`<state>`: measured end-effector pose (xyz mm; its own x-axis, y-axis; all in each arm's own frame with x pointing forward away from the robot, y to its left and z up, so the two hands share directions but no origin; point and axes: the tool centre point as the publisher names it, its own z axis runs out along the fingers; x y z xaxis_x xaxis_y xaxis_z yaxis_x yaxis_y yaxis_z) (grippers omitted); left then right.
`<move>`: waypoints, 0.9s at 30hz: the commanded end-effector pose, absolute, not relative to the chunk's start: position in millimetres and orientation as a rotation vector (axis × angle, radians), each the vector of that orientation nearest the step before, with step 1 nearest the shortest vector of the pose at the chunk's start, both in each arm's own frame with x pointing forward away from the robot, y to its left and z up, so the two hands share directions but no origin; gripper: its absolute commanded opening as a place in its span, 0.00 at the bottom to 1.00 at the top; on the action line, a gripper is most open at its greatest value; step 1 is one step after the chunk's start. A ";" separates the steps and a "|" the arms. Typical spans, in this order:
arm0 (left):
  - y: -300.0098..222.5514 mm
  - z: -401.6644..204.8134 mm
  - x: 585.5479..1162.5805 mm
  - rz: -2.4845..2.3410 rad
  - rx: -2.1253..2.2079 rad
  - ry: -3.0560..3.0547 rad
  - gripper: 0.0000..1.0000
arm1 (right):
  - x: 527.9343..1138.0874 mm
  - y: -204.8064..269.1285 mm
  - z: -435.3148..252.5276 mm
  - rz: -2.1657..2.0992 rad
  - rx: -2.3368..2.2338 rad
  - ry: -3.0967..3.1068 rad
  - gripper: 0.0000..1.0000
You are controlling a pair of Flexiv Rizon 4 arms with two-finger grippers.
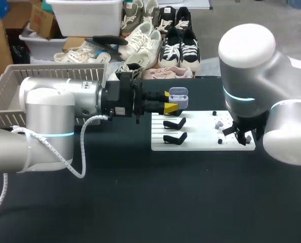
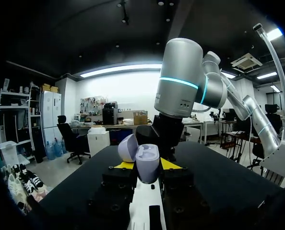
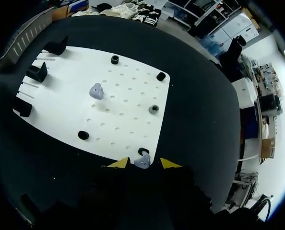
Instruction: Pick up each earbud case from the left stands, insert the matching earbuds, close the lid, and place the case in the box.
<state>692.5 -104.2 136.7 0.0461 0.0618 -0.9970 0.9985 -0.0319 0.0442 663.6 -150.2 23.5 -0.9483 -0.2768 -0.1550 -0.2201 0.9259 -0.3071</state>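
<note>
Left gripper (image 1: 172, 101) (image 2: 146, 166): reached in from the left side of the table, level above the far left corner of the white board (image 1: 201, 143); its yellow tips were pressed on two opposite sides of the earbud case (image 1: 179, 94) (image 2: 147, 165), gripping it.
Earbud case: lavender, held clear of the board, lid (image 2: 128, 147) hinged open and tilted back; inside of the case not legible.
Right gripper (image 1: 241, 135) (image 3: 143, 164): pointed down over the near right corner of the white board, fingers slightly parted.
Near earbud (image 3: 142, 162): lavender, sat between the right gripper's yellow tips at the board's edge; a thin gap appeared on each side, so it was straddled, not gripped.
Second earbud (image 1: 219, 123) (image 3: 95, 91): lavender, lying on the board's perforated half, well apart from the right gripper.
Black pegs (image 3: 160, 76): several stood spaced about the perforated half of the board.
Black stand (image 1: 174, 124): on the board's left half, just below the held case in the head view.
Second black stand (image 1: 174, 137): just beside the first, nearer the robot.
Slatted box (image 1: 8, 93): at the table's far left, behind the left arm; contents not visible.
Table (image 1: 140, 202): black, carrying the white board.
</note>
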 end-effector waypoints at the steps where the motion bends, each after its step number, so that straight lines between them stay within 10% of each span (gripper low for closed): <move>1: -104.5 136.6 691.3 -1.163 1.295 1.208 0.00 | 661.6 -149.8 23.0 -0.434 -0.374 2.884 0.33; 8: -104.5 136.6 691.3 -1.163 1.295 1.208 0.00 | 663.4 -150.4 20.4 -0.435 -0.384 2.892 0.18; 10: -104.5 136.6 691.3 -1.163 1.295 1.208 0.00 | 663.0 -150.3 19.7 -0.433 -0.387 2.894 0.01; 27: -104.5 136.6 691.3 -1.163 1.295 1.208 0.00 | 655.2 -148.8 34.8 -0.451 -0.418 2.876 0.00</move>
<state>692.4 -104.2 136.7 0.0461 0.0618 -0.9970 0.9985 -0.0319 0.0442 662.4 -149.9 26.7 -0.9409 -0.3045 -0.1485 -0.2462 0.9157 -0.3177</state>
